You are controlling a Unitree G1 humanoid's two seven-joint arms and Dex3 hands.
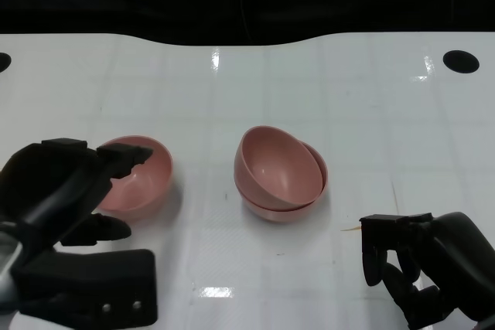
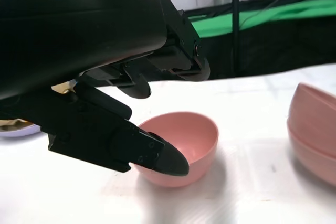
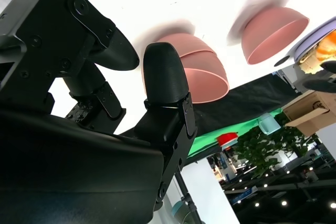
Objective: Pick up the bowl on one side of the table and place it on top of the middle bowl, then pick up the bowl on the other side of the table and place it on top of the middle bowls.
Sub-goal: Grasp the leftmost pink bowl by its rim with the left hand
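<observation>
Left of centre on the white table (image 1: 348,98) sits a single pink bowl (image 1: 143,179), upright. My left hand (image 1: 66,191) is at its near-left side, fingers spread over the rim. In the left wrist view the thumb (image 2: 157,157) lies in front of the pink bowl (image 2: 191,137) and the other fingers (image 2: 181,61) hover above it, not closed on it. At the table's middle stands a stack of two pink bowls (image 1: 280,174), the upper one tilted to the right. My right hand (image 1: 421,268) hangs near the front right, empty, fingers apart. The right wrist view shows the stack (image 3: 194,72) and the single bowl (image 3: 273,30).
Two black round holes (image 1: 461,61) (image 1: 2,61) mark the table's far corners. A thin pale sliver (image 1: 349,229) lies just left of my right hand. A dark curved edge bounds the table at the back. The stack (image 2: 315,129) stands well apart from the single bowl.
</observation>
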